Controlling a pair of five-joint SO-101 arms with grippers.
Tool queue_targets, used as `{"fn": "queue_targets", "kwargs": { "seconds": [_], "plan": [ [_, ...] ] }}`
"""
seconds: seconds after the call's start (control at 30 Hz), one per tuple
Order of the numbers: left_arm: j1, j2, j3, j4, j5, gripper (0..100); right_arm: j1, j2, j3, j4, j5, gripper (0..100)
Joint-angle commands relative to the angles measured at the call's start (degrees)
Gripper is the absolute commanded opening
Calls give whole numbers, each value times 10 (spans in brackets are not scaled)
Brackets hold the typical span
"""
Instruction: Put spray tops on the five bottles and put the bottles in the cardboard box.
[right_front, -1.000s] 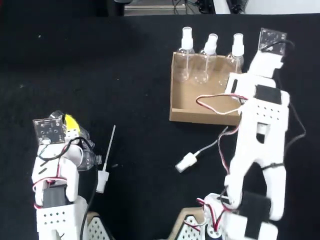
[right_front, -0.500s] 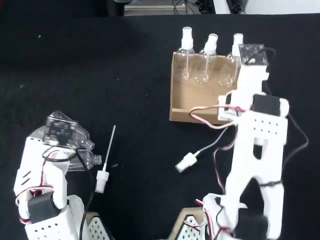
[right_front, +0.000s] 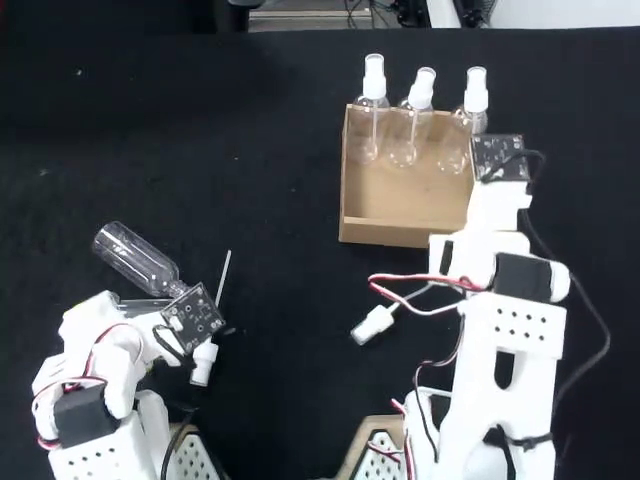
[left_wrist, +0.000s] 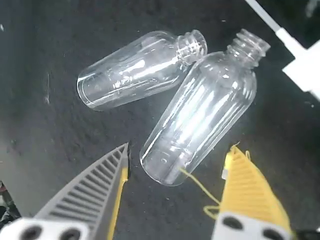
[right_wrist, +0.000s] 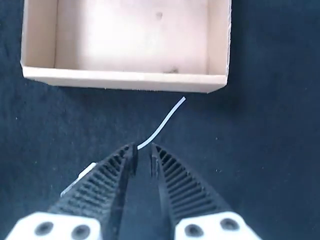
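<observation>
Where bare, black tabletop (right_front: 200, 130) around cardboard box (right_front: 400, 235)

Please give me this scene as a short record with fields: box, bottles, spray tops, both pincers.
cardboard box: three capped bottles stand along its far wall
uncapped bottles: two, lying on the table, necks close together
spray tops: two loose; one near the uncapped bottles, the other in front of the box
left pincer: open, astride one uncapped bottle's base
right pincer: over the second spray top
</observation>
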Motion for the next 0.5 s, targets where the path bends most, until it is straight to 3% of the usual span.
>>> {"fn": "queue_targets", "kwargs": {
  "seconds": [0.0,0.37,0.47],
  "plan": [
    [-7,45,-16,-1,-49,307,-7,-21,4,-5,4,12],
    [-3,296,-15,-203,-33,314,-7,-22,10,-4,4,12],
    [-3,346,-15,-227,-33,314,-7,-22,12,-3,4,12]
  ]
}}
